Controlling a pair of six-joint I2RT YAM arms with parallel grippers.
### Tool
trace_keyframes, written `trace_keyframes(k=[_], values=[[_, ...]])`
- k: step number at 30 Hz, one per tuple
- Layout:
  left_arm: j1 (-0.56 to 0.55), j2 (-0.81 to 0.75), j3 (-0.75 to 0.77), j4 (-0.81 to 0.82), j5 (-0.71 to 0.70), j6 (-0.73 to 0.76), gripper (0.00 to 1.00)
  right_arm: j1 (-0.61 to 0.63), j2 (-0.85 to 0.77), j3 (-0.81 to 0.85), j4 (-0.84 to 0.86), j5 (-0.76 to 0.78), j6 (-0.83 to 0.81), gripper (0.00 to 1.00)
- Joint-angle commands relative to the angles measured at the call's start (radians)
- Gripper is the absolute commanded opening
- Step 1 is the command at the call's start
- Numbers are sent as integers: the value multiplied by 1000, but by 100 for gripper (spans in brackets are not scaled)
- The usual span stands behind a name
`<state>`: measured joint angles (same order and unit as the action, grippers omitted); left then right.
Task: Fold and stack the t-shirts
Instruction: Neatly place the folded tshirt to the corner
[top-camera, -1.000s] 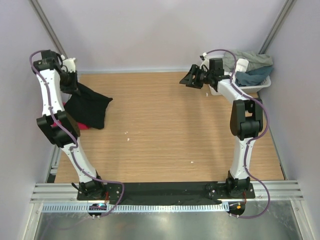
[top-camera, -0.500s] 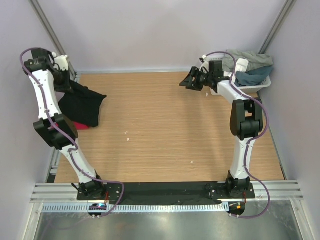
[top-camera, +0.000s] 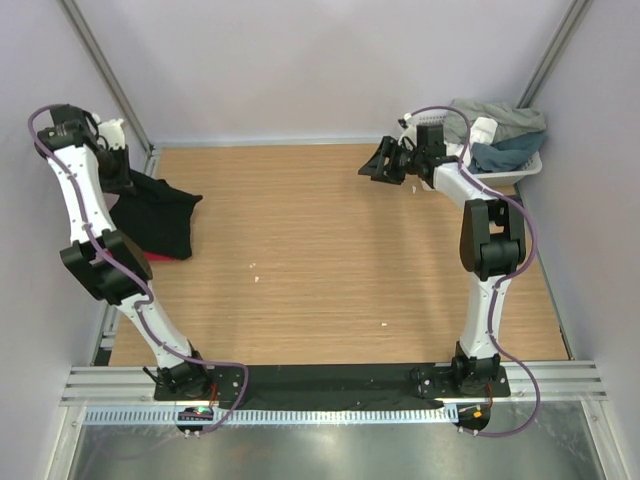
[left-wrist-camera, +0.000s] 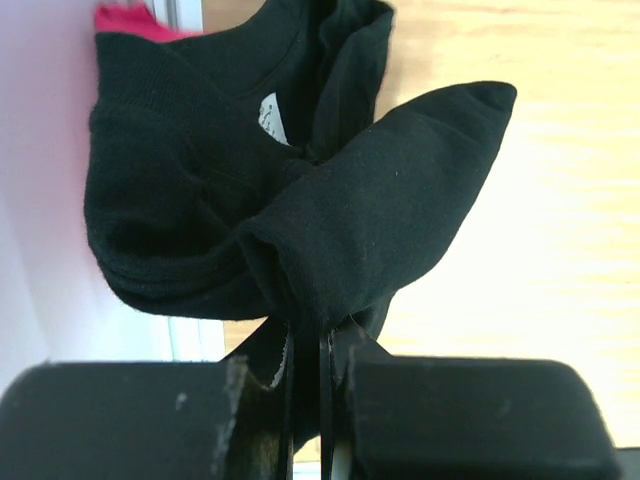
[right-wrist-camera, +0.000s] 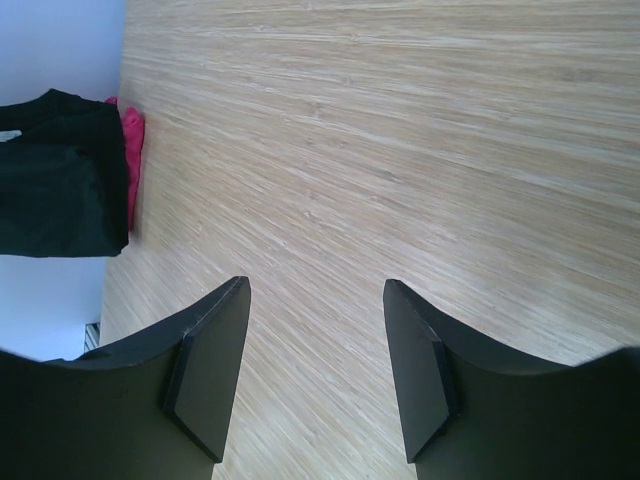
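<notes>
At far left, black t-shirt (left-wrist-camera: 370, 220), long axis downward, in clenched left gripper (left-wrist-camera: 320, 350); right gripper (right-wrist-camera: 315, 290) agape.

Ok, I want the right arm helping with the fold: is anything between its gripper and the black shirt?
Nothing visible. Only table lies between the open right gripper and the black shirt, which the left gripper pinches.

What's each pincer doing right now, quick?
Left pincer: closed on the black t-shirt.
Right pincer: open, holding nothing.
</notes>
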<state>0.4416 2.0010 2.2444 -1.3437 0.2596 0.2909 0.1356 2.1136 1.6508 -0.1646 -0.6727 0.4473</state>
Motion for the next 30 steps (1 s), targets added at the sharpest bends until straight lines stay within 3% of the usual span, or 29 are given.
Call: trace_keyframes(k=[1,10,21,30], values=[[14,-53,-54,-85,-46,-6,0,6,-81,-16,45,-16,1,62],[17,-16,-158,104,-194,-42,0,6,-122,-63,50,-14,-4,62],[16,160,44,158,-233,-67,0,7,-139,-83,50,-4,-5,62],[16,203,75,232,-330,-62,0,19,-145,-83,39,13,-24,62]])
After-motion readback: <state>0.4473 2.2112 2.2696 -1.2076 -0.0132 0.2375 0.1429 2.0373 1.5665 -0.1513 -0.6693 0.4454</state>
